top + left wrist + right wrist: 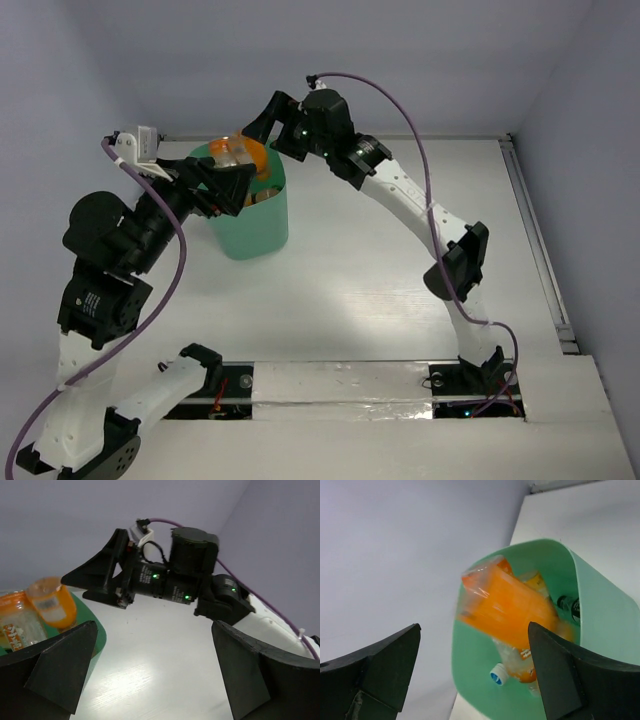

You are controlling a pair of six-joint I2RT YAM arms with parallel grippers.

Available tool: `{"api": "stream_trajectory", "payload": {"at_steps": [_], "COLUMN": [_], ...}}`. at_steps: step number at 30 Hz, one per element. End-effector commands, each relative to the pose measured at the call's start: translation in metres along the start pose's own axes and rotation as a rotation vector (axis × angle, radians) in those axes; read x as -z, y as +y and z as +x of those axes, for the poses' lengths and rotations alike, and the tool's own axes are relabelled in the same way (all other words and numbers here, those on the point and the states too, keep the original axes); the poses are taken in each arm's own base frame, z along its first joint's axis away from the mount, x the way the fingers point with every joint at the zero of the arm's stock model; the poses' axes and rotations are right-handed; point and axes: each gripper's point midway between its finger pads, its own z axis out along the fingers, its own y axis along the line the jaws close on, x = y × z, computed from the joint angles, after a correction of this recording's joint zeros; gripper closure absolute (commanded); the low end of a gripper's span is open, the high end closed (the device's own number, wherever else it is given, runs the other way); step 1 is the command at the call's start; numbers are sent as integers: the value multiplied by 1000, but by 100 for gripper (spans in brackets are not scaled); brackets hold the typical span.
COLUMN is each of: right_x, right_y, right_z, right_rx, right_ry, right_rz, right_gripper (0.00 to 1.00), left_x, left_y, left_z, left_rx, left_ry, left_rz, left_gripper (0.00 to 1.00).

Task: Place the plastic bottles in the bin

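Observation:
The mint-green bin (255,235) stands at the far left of the table with several plastic bottles in it. An orange bottle (247,152) sticks up at its mouth; in the right wrist view this orange bottle (507,602) is motion-blurred over the bin's inner wall (475,685). Under it lie a clear bottle with a white cap (499,674) and a black-capped bottle (568,604). My right gripper (262,130) is open and empty just above the bin's far rim. My left gripper (232,183) is open and empty at the bin's left rim; its view shows orange bottles (50,605).
The white table (380,280) has a raised rail (535,240) along its right side. The two grippers are close together over the bin; the right gripper (100,577) shows in the left wrist view beside the bin's rim (100,632).

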Motion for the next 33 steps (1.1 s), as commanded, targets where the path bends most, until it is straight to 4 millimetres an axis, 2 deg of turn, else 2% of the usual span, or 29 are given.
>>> {"api": "stream_trajectory", "payload": {"at_steps": [1,5,8,9,10,11,12,13,14,15,16,17,19,20,21,22,23,24,25,28,33], "right_x": [57,83,108,116,134,144,157,170,201,217,235,271,307,326,359,376,391,404,428,452,467], "right_y": [70,77,74,72,64,56,50,44,34,27,21,13,3,-1,-9,-12,-16,-29,-31,-51,-56], "right_z": [-47,-49,-51,-53,-47,-48,-49,-47,-42,-41,-39,-36,-35,-35,-35,-35,-36,-34,-38,-36,-38], "right_rx": [49,85,122,150,166,178,203,219,232,256,265,272,268,264,256,254,252,259,252,249,269], "right_ry": [-121,-141,-165,-179,-169,-191,-214,-219,-231,-248,-263,-298,-345,-370,-421,-443,-467,-476,-516,-547,-573], "right_rz": [-145,-152,-138,-129,-115,-88,-69,-55,-41,-24,-17,-19,-15,-14,-10,-11,-3,47,49,116,134], "right_gripper": [7,6,8,19,29,47,80,90,98,100,100,100,100,95,86,54,34,18,1,0,0], "left_x": [0,0,4,5,8,10,10,12,13,13,13,14,15,18,19,22,24,25,26,25,7], "left_y": [-2,2,5,6,6,11,13,14,16,17,18,21,28,33,34,35,35,36,38,42,28], "left_z": [-17,-24,-33,-35,-36,-39,-35,-34,-33,-28,-25,-19,-11,-6,-2,4,8,11,14,24,29], "left_rx": [-25,-39,-33,-25,-18,1,15,26,42,65,71,84,96,104,113,127,135,138,142,157,234], "left_ry": [-60,-73,-99,-108,-116,-134,-130,-134,-134,-123,-116,-95,-72,-59,-52,-45,-35,-29,-21,20,36], "left_rz": [-5,-34,-65,-73,-76,-106,-117,-121,-132,-136,-138,-152,-186,-213,-219,-218,-215,-218,-225,-253,-178], "left_gripper": [1,1,1,1,1,1,1,1,1,1,1,1,1,1,1,1,1,1,1,1,1]}}
